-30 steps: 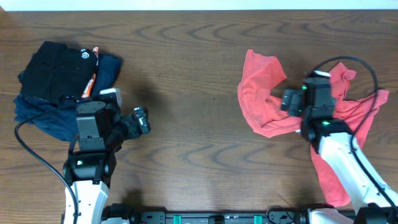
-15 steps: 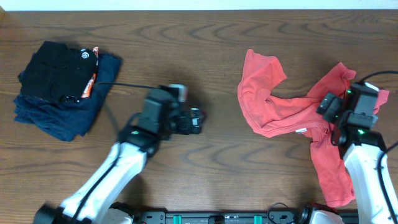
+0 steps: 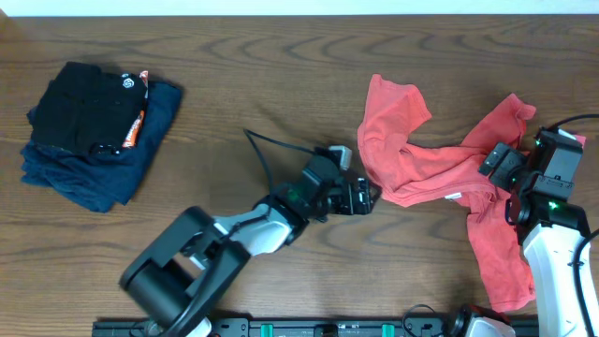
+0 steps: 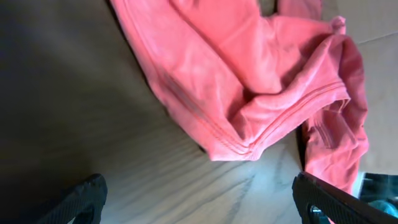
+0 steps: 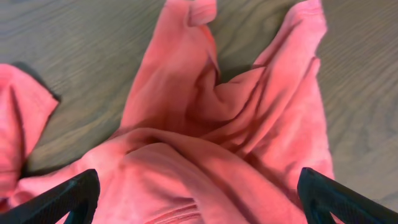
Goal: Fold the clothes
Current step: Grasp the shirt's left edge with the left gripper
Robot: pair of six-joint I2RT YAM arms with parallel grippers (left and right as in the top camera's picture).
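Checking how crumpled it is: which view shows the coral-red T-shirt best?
Overhead: it shows nearly the whole T-shirt, crumpled and spread across the table's right side. The left wrist view shows only one hemmed, bunched edge close up; the right wrist view only bunched folds.

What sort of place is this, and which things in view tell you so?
Probably a robotics lab bench, not a home: a left robot arm and right robot arm reach over a wooden table holding a crumpled red T-shirt and a pile of folded dark clothes.
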